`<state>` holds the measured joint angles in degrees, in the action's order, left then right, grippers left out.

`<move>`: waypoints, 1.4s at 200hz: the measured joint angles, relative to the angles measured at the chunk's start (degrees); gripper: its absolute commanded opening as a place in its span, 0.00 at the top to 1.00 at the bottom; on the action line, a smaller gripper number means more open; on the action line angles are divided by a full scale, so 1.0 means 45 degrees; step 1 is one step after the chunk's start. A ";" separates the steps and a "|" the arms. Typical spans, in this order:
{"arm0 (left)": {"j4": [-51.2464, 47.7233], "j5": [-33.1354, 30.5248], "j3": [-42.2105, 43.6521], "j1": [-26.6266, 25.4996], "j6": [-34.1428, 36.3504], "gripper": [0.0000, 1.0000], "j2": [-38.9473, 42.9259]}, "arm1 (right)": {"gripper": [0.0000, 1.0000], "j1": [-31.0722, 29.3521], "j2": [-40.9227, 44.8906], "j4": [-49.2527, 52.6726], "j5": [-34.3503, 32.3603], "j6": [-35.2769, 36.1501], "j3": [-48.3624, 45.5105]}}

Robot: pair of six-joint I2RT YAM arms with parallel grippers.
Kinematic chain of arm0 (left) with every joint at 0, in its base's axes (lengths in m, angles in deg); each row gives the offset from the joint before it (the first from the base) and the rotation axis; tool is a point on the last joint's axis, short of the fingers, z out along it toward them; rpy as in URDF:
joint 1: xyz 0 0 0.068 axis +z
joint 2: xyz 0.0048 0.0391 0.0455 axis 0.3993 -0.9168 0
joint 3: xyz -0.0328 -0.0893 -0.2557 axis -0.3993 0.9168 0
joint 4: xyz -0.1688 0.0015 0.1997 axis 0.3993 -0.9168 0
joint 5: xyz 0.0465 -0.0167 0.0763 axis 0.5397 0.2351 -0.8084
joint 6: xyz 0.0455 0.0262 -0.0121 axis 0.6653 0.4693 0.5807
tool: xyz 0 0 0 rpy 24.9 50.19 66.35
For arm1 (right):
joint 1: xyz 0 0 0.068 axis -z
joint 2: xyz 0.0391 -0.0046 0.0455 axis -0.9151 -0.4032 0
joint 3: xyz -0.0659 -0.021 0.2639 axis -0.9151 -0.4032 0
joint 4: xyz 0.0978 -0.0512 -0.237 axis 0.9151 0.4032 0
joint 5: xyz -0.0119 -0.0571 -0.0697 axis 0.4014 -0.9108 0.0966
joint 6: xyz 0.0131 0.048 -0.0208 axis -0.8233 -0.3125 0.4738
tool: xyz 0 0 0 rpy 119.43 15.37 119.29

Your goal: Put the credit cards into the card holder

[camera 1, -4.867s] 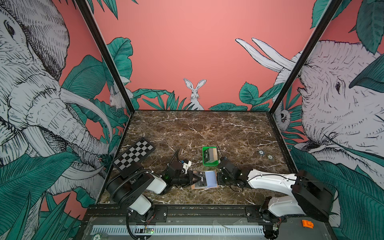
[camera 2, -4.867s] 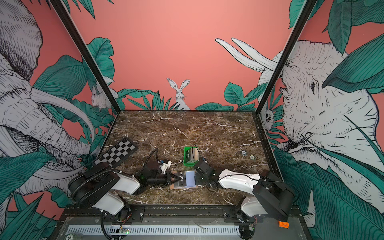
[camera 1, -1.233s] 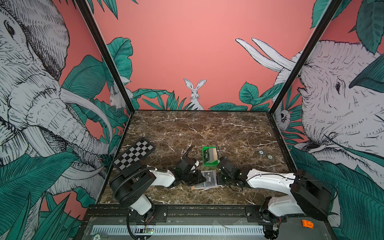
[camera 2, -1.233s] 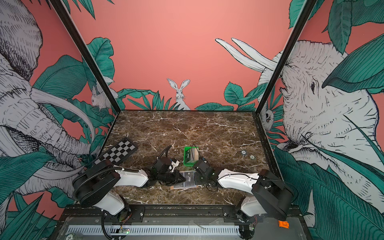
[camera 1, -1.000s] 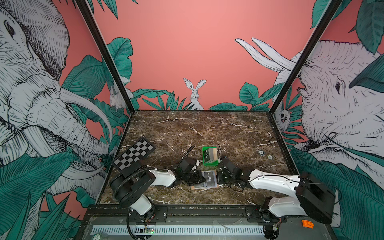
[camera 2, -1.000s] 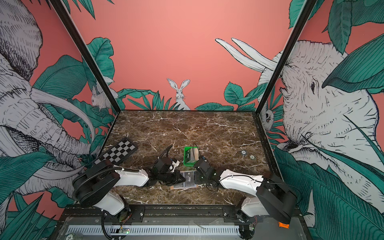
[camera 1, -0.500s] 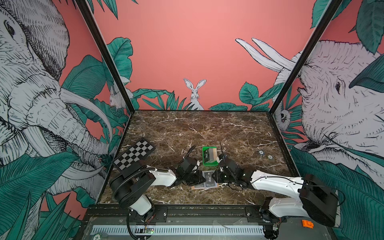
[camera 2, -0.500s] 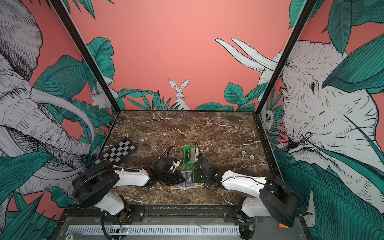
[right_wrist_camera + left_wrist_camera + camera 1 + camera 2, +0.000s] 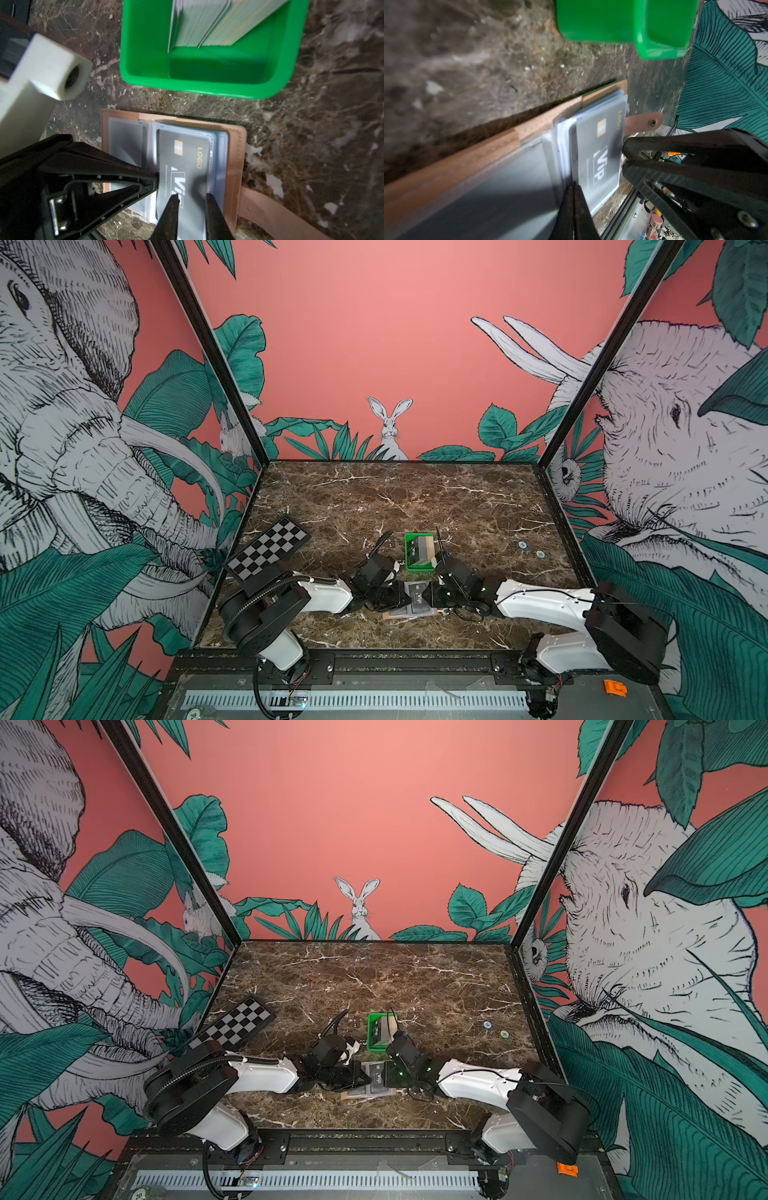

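Observation:
The card holder [image 9: 395, 615] lies open and flat on the marble near the front middle, its strap tab [image 9: 643, 122] pointing to the right. A black "VIP" credit card [image 9: 187, 158] sits inside a clear pocket of it, also seen in both top views [image 9: 418, 596] [image 9: 377, 1077]. My left gripper [image 9: 572, 184] is shut, its tip resting at the pocket's edge by the holder's spine [image 9: 155, 180]. My right gripper [image 9: 192, 197] hovers just over the VIP card, jaws slightly apart with nothing between them. More credit cards [image 9: 207, 20] stand on edge in the green tray.
The green tray [image 9: 419, 569] stands directly behind the card holder, about two fingers' width away. A checkerboard [image 9: 268, 551] leans at the left wall. Two small round discs [image 9: 522, 544] lie at the right. Both arms lie low across the front of the table.
My right gripper has opened a little and no longer grips the VIP card, which now lies in the pocket. The left gripper stays shut at the holder.

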<state>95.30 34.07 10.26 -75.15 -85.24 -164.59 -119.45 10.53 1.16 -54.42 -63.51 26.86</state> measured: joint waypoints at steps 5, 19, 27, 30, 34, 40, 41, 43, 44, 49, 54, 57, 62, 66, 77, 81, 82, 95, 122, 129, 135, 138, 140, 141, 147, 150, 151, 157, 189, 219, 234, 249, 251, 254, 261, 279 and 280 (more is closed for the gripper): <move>0.0000 0.0000 0.0000 0.0000 0.0000 0.93 0.0000 | 0.77 0.0000 -0.0024 -0.0029 0.0034 -0.0005 0.0000; 0.0000 0.0000 0.0000 0.0000 0.0000 0.93 0.0000 | 0.77 -0.0005 -0.0087 -0.0102 0.0049 -0.0010 0.0000; 0.0000 0.0000 0.0000 0.0000 0.0000 0.93 0.0000 | 0.77 0.0000 -0.0117 -0.0126 0.0044 -0.0010 0.0000; 0.0000 0.0000 0.0000 0.0000 0.0000 0.93 0.0000 | 0.77 -0.0005 -0.0117 -0.0126 0.0034 -0.0010 0.0000; 0.0000 0.0000 0.0000 0.0000 0.0000 0.93 0.0000 | 0.77 0.0000 -0.0117 -0.0117 0.0034 -0.0010 0.0000; 0.0000 0.0000 0.0000 0.0000 0.0000 0.93 0.0000 | 0.77 0.0000 -0.0117 -0.0102 0.0010 -0.0010 0.0000; -0.0005 0.0000 0.0000 0.0000 0.0000 0.93 0.0000 | 0.77 -0.0005 -0.0117 -0.0102 0.0000 -0.0010 0.0000; 0.0000 0.0000 0.0000 0.0000 0.0000 0.93 0.0000 | 0.77 -0.0005 -0.0117 -0.0092 -0.0024 -0.0010 0.0000; 0.0000 0.0000 0.0000 0.0000 0.0000 0.93 0.0000 | 0.77 -0.0005 -0.0117 -0.0087 -0.0029 -0.0010 0.0000; 0.0000 0.0000 0.0000 0.0000 0.0000 0.93 0.0000 | 0.77 -0.0005 -0.0117 -0.0053 -0.0078 -0.0010 0.0000; 0.0000 0.0000 0.0000 0.0000 0.0000 0.93 0.0000 | 0.77 -0.0005 -0.0112 0.0010 -0.0117 -0.0010 0.0000; 0.0000 0.0000 0.0000 0.0000 0.0000 0.93 0.0000 | 0.77 -0.0005 -0.0107 0.0034 -0.0155 -0.0010 0.0000; 0.0000 0.0000 0.0000 0.0000 0.0000 0.93 0.0000 | 0.77 -0.0005 -0.0102 0.0087 -0.0204 -0.0015 0.0000; 0.0000 0.0000 0.0000 0.0000 0.0000 0.93 0.0000 | 0.77 0.0000 -0.0097 0.0117 -0.0228 -0.0015 0.0000; 0.0000 0.0000 0.0000 0.0000 0.0000 0.93 0.0000 | 0.77 0.0000 -0.0073 0.0185 -0.0296 -0.0015 0.0000; 0.0000 0.0000 0.0000 0.0000 0.0000 0.93 0.0000 | 0.77 0.0000 -0.0063 0.0204 -0.0311 -0.0010 0.0000; 0.0000 0.0000 0.0000 0.0000 0.0000 0.93 0.0000 | 0.77 -0.0005 -0.0063 0.0209 -0.0311 -0.0015 0.0000; 0.0005 0.0000 0.0000 0.0000 -0.0005 0.93 0.0000 | 0.77 0.0000 -0.0053 0.0238 -0.0340 -0.0010 0.0000; 0.0005 0.0000 0.0000 0.0000 -0.0005 0.93 0.0000 | 0.77 0.0000 -0.0053 0.0160 -0.0194 -0.0010 0.0000; 0.0005 0.0005 0.0000 0.0000 -0.0005 0.93 0.0000 | 0.78 0.0000 -0.0053 0.0107 -0.0160 -0.0010 0.0000; 0.0005 0.0005 0.0000 0.0000 0.0000 0.93 0.0000 | 0.78 0.0000 -0.0053 0.0063 -0.0107 -0.0010 0.0000; 0.0005 0.0005 0.0000 0.0000 -0.0005 0.93 0.0000 | 0.78 0.0000 -0.0053 0.0044 -0.0102 -0.0010 0.0000; 0.0005 0.0005 0.0000 0.0000 -0.0005 0.93 0.0000 | 0.78 0.0000 -0.0053 0.0034 -0.0087 -0.0010 0.0000; 0.0005 0.0005 0.0000 0.0000 -0.0005 0.93 0.0000 | 0.78 0.0000 -0.0053 0.0029 -0.0083 -0.0010 0.0000; 0.0005 0.0005 0.0000 -0.0005 -0.0005 0.93 0.0000 | 0.78 0.0000 -0.0058 -0.0005 -0.0049 -0.0010 0.0000; 0.0005 0.0000 0.0000 -0.0005 -0.0005 0.93 0.0000 | 0.78 0.0000 -0.0058 -0.0029 -0.0029 -0.0010 0.0000; 0.0005 0.0005 0.0000 0.0000 -0.0005 0.93 0.0000 | 0.78 0.0000 -0.0058 -0.0029 -0.0024 -0.0010 0.0000; 0.0005 0.0000 0.0000 -0.0005 -0.0005 0.93 0.0000 | 0.78 0.0000 -0.0058 -0.0068 0.0005 -0.0005 0.0000; 0.0015 0.0005 0.0000 -0.0005 -0.0005 0.93 0.0000 | 0.79 0.0000 -0.0058 -0.0248 0.0141 0.0000 0.0000; 0.0029 0.0000 0.0005 -0.0015 -0.0010 0.93 0.0000 | 0.79 0.0000 -0.0015 -0.0408 0.0262 0.0049 -0.0019; 0.0034 0.0000 0.0005 -0.0015 -0.0010 0.93 0.0000 | 0.79 -0.0005 0.0083 -0.0447 0.0325 0.0097 -0.0019; 0.0034 0.0000 0.0005 -0.0015 -0.0010 0.93 0.0005 | 0.79 -0.0005 0.0199 -0.0481 0.0398 0.0155 -0.0019; 0.0029 0.0000 0.0005 -0.0015 -0.0010 0.93 0.0005 | 0.79 -0.0005 0.0199 -0.0481 0.0413 0.0165 -0.0019; 0.0029 0.0000 0.0005 -0.0015 -0.0010 0.93 0.0010 | 0.79 0.0000 0.0204 -0.0495 0.0427 0.0194 -0.0019; 0.0019 0.0000 0.0005 -0.0015 -0.0010 0.93 0.0024 | 0.79 -0.0005 0.0204 -0.0510 0.0471 0.0228 -0.0019; -0.0053 -0.0015 0.0005 -0.0024 -0.0005 0.92 0.0136 | 0.79 -0.0005 0.0204 -0.0510 0.0578 0.0296 -0.0005; -0.0063 -0.0019 0.0005 -0.0024 -0.0005 0.92 0.0151 | 0.79 -0.0005 0.0204 -0.0510 0.0578 0.0296 -0.0005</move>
<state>95.01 33.99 10.28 -75.26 -85.26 -163.91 -119.47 11.45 -1.13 -51.81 -62.18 26.84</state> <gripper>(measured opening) 0.075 0.208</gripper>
